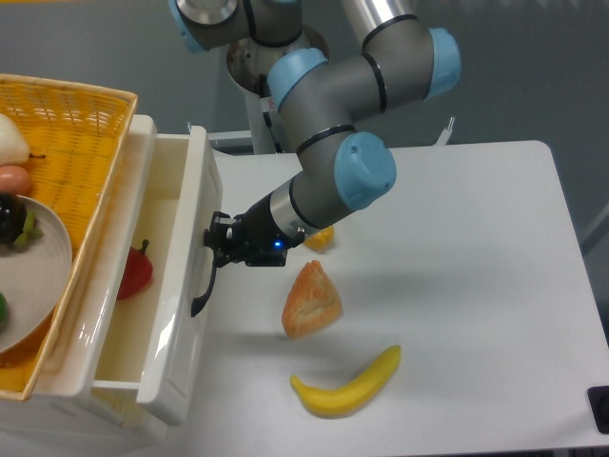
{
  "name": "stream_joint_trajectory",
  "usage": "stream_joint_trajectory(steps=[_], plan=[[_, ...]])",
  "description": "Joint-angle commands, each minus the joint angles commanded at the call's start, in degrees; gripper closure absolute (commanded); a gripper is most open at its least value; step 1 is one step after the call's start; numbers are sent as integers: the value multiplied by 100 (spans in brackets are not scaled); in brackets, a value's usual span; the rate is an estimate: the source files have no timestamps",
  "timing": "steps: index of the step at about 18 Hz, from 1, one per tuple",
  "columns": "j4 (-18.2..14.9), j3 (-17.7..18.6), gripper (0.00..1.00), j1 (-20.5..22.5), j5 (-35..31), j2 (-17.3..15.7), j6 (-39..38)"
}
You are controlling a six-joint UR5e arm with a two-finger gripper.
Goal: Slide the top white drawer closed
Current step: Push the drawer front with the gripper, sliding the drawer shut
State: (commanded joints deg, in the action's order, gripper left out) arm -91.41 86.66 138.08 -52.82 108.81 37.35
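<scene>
So the gripper (217,246) is right up against the front of the top white drawer (181,286), by its curved black handle (202,286), and honestly I can't tell how the jaws are set from this angle. The drawer sits at the left under the yellow wicker basket (71,124), only partly open, with a red pepper (135,271) inside. On the table (476,286) to the right: a pastry (311,300), a banana (347,386) nearer, and something orange (321,238) just behind the arm.
</scene>
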Motion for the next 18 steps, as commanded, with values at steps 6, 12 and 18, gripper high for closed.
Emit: stream_joint_trajectory(steps=[6, 12, 18], plan=[[0, 9, 95, -123, -9, 9, -9], [193, 9, 94, -334, 9, 70, -219], [246, 17, 93, -492, 9, 79, -290]])
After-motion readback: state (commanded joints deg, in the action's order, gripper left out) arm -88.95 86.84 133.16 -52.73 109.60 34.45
